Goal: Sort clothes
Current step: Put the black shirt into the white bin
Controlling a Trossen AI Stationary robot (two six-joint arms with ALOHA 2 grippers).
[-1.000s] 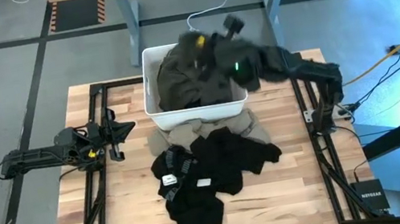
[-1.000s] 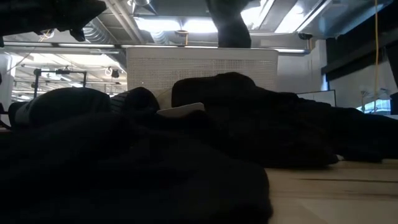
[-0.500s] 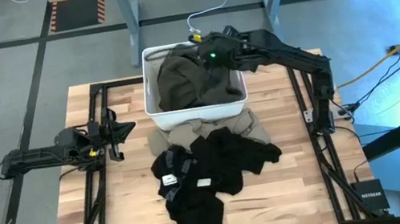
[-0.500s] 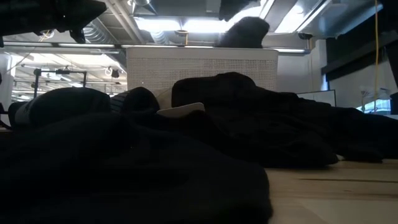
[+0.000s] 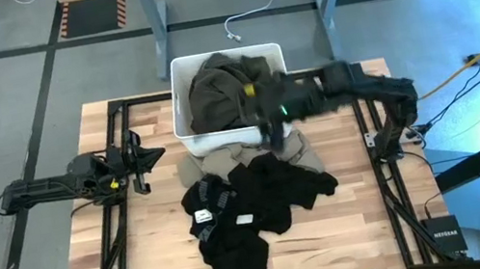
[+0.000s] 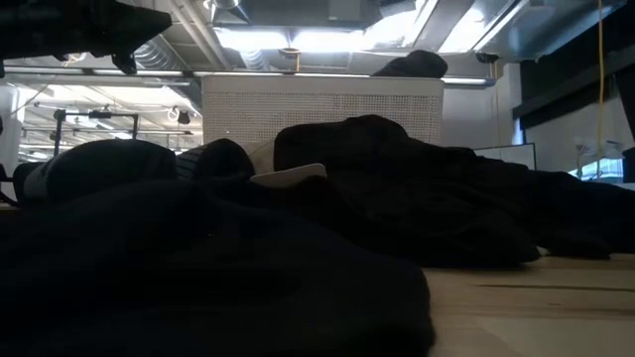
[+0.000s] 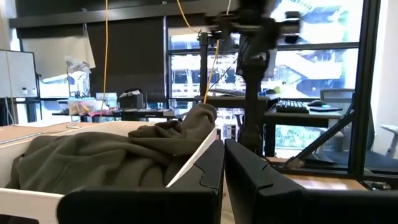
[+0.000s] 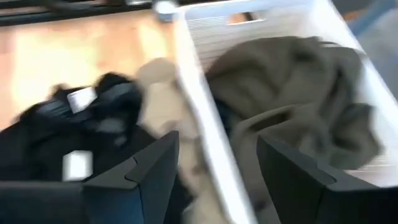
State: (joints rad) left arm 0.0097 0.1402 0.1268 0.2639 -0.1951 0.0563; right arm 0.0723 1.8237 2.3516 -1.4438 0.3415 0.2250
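Observation:
An olive-green garment (image 5: 219,94) lies heaped in the white bin (image 5: 190,141). It also shows in the right wrist view (image 8: 292,99) and in the left wrist view (image 7: 112,155). A beige piece (image 5: 216,163) lies on the table, partly under the bin's near side. In front of it lies a pile of black clothes (image 5: 252,206) with white labels. My right gripper (image 8: 217,180) hangs open over the bin's near right rim (image 5: 268,115), with nothing between its fingers. My left gripper (image 5: 141,158) waits shut at the table's left side.
The bin stands at the table's far middle; its perforated wall (image 6: 322,109) rises behind the dark clothes (image 6: 198,268) in the low view, with the olive garment peeking above its rim (image 6: 412,64). Bare wood (image 5: 364,231) shows to the pile's right and left.
My right gripper has swung from above the bin's far right part toward the table's near edge, to the bin's near right rim. The olive-green garment, which hung below it, has dropped into the bin and lies heaped there, free of the gripper.

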